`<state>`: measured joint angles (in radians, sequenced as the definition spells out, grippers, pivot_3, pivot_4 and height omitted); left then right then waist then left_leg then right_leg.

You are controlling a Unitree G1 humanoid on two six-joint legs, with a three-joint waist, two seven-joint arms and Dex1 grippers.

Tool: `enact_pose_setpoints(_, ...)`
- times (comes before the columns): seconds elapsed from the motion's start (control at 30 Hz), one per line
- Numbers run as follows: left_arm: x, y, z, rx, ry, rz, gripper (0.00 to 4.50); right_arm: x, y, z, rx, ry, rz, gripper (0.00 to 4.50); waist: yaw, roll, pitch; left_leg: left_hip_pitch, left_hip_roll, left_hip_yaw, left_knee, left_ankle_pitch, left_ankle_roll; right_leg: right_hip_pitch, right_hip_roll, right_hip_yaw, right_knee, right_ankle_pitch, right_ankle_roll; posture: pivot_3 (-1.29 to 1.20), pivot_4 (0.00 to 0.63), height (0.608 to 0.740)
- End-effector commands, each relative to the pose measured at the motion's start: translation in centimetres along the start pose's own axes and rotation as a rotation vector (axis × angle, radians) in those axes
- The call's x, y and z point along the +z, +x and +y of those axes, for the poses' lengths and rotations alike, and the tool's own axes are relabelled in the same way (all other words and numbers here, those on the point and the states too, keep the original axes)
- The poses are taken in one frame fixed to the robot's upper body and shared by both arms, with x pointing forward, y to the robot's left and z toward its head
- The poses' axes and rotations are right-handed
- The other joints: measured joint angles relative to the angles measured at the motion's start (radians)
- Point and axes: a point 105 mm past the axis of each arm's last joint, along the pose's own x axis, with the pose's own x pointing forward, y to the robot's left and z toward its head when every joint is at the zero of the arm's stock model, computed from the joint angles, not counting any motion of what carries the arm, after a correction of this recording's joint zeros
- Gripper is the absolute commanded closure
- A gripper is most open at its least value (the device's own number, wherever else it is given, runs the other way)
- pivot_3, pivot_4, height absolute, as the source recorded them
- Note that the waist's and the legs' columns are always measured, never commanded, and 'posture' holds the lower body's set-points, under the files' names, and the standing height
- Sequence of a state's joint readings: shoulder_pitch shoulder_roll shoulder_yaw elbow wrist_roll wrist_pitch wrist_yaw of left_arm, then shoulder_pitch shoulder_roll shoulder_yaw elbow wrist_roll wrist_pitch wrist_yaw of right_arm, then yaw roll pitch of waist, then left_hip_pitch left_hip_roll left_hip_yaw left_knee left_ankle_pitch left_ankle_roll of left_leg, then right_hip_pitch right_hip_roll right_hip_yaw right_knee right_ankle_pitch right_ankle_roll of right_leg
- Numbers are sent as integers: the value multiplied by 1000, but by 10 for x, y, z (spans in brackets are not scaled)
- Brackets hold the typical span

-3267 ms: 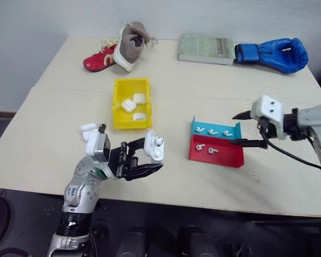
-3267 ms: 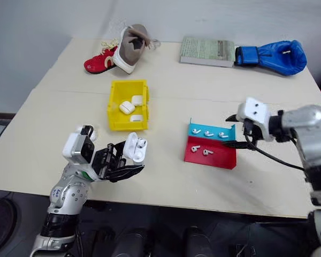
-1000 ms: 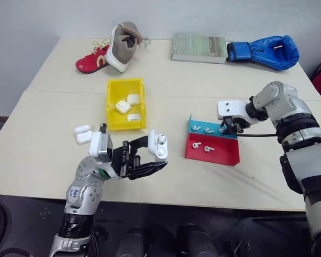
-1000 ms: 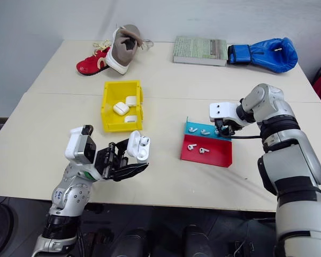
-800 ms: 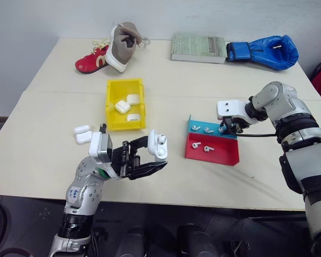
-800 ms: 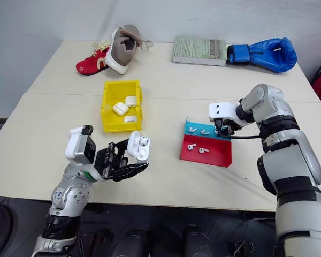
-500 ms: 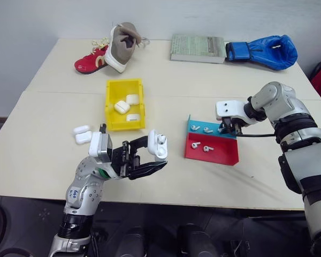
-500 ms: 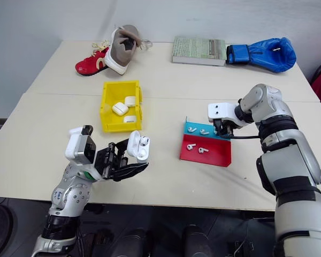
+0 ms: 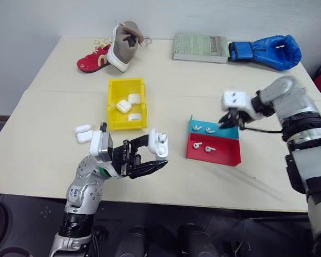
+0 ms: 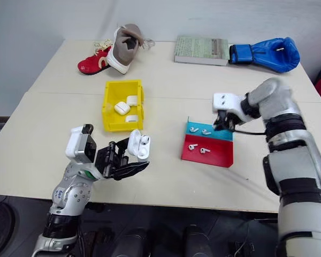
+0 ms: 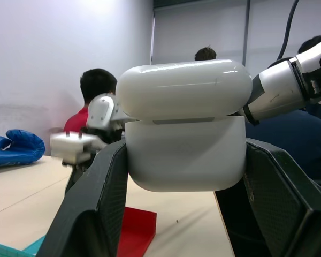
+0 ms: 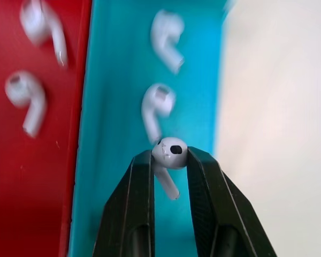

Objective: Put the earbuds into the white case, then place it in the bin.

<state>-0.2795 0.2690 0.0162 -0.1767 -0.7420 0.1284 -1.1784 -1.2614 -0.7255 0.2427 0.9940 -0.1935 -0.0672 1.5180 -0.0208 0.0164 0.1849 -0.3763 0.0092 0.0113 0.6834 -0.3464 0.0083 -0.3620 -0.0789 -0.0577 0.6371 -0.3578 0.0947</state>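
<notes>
White earbud point(image 12: 170, 153) in right pincer point(image 12: 169, 160), angled down above tray point(image 9: 224, 155).

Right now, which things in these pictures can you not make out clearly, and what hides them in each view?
- Inside of the small glossy white earbud case: left wrist view, its lid faces the camera.
- Right tool tips: left eye view, motion blur; the earbud it pinches is too small to see there.
- Three white cases in the bright yellow plastic bin: too small to tell open or shut.
- Blue boxing glove: left wrist view, cut by the edge.
</notes>
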Motion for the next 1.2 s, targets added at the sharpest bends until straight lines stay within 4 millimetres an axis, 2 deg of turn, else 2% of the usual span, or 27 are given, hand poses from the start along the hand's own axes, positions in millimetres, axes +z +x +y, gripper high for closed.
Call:
enact_pose_setpoints(0.03,5,5,4,-21,24,-28,1730,40,-41,12,-4,38,-332,4070,8,0,0,0,0,-2,0,0,0,1,0,-1,0,0,0,0,150,740)
enact_pose_setpoints(0.17,6,9,11,-31,19,-47,1730,72,-56,39,-15,162,-630,4070,20,0,0,0,0,-3,0,0,0,2,0,-3,0,0,0,0,150,740)
enact_pose_setpoints(0.23,7,12,16,-33,11,-58,1730,94,-54,67,18,187,-789,4070,22,-1,0,0,0,-3,0,0,0,1,0,-3,0,0,0,0,150,740)
enact_pose_setpoints(0.3,6,13,20,-34,2,-62,1730,110,-51,87,44,227,-895,4070,20,-1,0,0,1,-3,0,0,-1,1,1,-3,0,0,0,0,150,740)
enact_pose_setpoints(0.4,3,16,22,-55,-8,-45,1730,133,-48,108,111,337,-1064,4070,18,-1,0,0,0,-2,0,0,-1,1,1,-3,0,0,0,0,150,740)
enact_pose_setpoints(0.47,3,17,24,-59,-6,-42,1730,141,-46,121,168,384,-1104,4070,19,-1,0,0,0,-3,0,1,-2,1,1,-3,1,0,0,0,150,740)
enact_pose_setpoints(0.73,5,19,26,-71,0,-34,1730,153,-30,147,282,467,-1112,4070,19,-1,0,0,-3,-4,0,0,0,2,-1,-2,1,0,0,0,150,740)
enact_pose_setpoints(1.2,3,22,22,-82,7,-32,1730,149,-7,152,293,468,-1024,4070,20,-1,0,0,-2,-4,0,0,0,2,0,-2,0,0,0,0,150,740)
